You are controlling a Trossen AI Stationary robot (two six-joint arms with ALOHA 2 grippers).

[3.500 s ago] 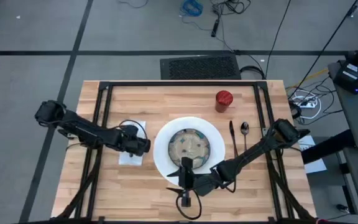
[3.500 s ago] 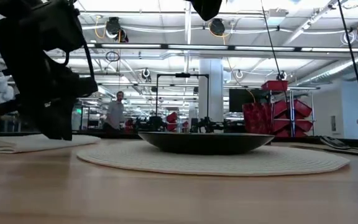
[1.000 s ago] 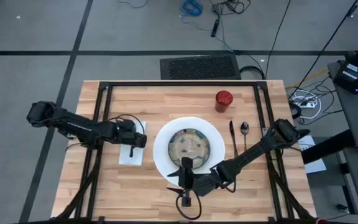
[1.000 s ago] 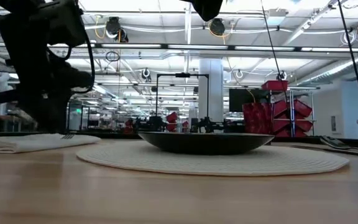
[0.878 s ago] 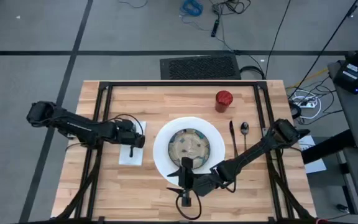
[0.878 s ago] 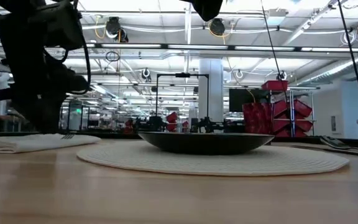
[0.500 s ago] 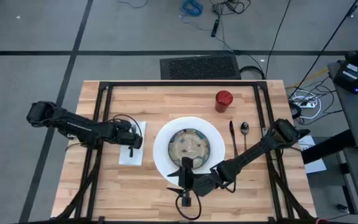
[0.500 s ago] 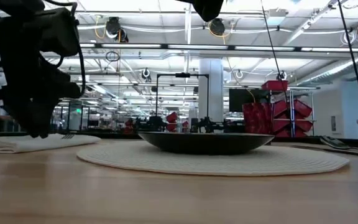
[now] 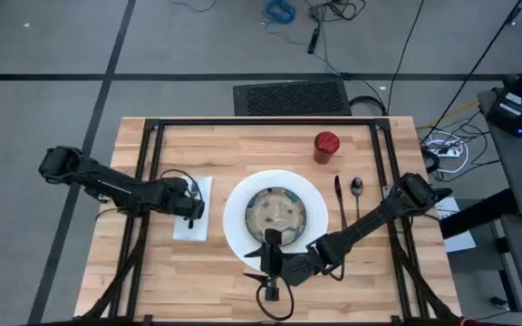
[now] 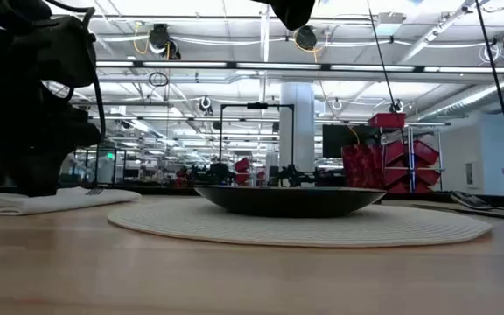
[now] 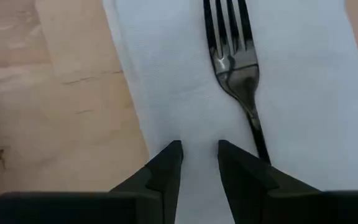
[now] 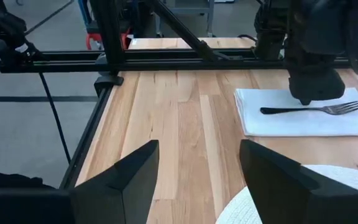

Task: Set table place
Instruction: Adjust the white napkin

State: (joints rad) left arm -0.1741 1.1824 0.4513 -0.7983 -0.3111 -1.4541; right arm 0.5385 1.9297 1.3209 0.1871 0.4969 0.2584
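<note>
Table (image 9: pixel 216 149): place setting looked nearly complete. Placemat (image 9: pixel 239 204) sat centred with the plate (image 9: pixel 276 212) on it; napkin (image 9: pixel 198 228) to its left carried the fork (image 11: pixel 240 74); knife (image 9: pixel 339 201) and spoon (image 9: pixel 357 192) lay to its right; cup (image 9: pixel 326 145) beyond them. Left gripper (image 11: pixel 199 163) hovered over the napkin, jaws slightly apart, empty. Right gripper (image 12: pixel 199 163) waited at the placemat's near edge, jaws wide. Little seemed left.

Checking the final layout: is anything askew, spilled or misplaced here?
Nothing stands out. The fork lies flat on the napkin, the plate sits centred on the placemat, and the knife, spoon and cup lie tidily beside it.
</note>
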